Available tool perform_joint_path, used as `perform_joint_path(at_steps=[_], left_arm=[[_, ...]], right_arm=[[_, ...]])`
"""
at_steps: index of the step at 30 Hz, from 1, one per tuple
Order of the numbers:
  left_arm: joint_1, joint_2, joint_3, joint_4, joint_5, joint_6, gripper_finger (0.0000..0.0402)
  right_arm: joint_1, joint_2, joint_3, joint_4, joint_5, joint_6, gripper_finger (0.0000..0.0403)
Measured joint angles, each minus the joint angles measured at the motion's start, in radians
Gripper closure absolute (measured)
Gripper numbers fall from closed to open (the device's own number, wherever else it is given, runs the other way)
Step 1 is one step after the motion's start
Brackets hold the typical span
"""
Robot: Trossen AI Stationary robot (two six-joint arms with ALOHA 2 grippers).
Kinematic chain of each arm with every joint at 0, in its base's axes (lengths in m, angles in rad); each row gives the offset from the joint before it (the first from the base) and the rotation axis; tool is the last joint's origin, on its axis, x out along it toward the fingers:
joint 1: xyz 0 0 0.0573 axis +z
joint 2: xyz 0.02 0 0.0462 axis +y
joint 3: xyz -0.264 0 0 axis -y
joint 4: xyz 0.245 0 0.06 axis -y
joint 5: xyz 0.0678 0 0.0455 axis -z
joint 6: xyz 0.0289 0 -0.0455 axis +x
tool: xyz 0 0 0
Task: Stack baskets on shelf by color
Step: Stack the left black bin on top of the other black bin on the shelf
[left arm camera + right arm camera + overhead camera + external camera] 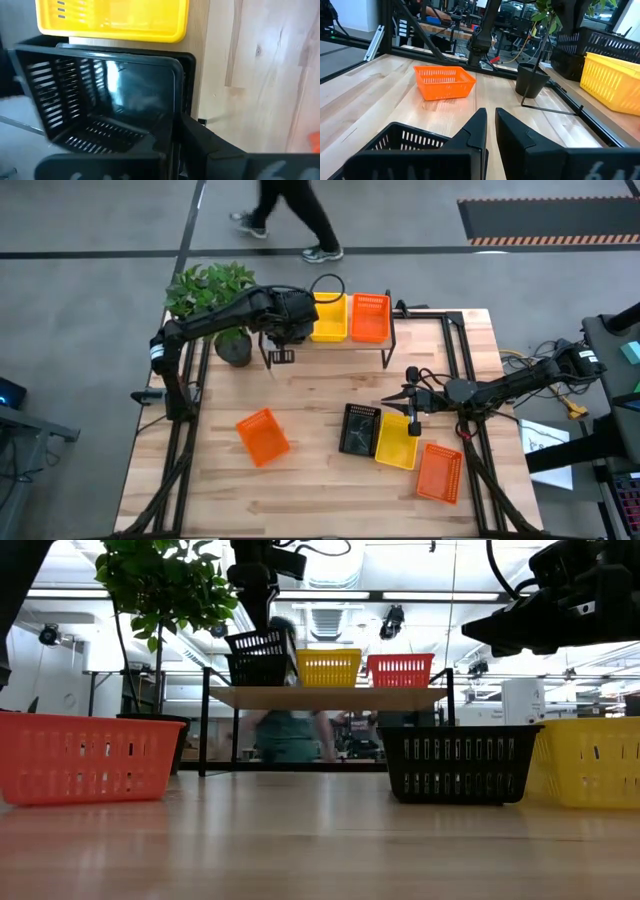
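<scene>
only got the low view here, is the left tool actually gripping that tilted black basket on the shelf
observer: Yes. The left wrist view shows the left tool clamped on the rim of the tilted black basket, which sits over a lower black basket.
operator: ok, how many baskets on the table, i count three
observer: Four. The high view shows a second orange basket at the right, beside the yellow basket.
operator: and wheres the right tool
observer: The right tool is above the yellow basket's far end, holding nothing.
</scene>
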Motion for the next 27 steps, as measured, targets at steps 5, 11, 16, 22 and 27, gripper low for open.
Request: perform_joint_path(at_steps=[5,11,16,22,27], left_arm=[[0.002,0.000,0.000,0.000,0.001,0.000,0.0389],[0.004,0.000,0.000,0.001,0.003,-0.002,0.0351],[0.002,0.000,0.003,-0.001,0.008,-0.002,0.0308],[-0.025,-0.027,0.021,-0.065,0.016,-0.002,0.0288],[-0.026,-0.084,0.016,-0.108,0.007,-0.037,0.0290]], right_arm=[[0.000,0.000,0.000,0.000,0.000,0.001,0.0371],[0.000,0.000,0.000,-0.010,0.000,0.001,0.0371],[0.000,0.000,0.000,-0.021,0.000,0.001,0.0371],[0.000,0.000,0.000,-0.020,0.000,0.010,0.0371],[0.000,0.000,0.000,-0.019,0.000,-0.003,0.0371]])
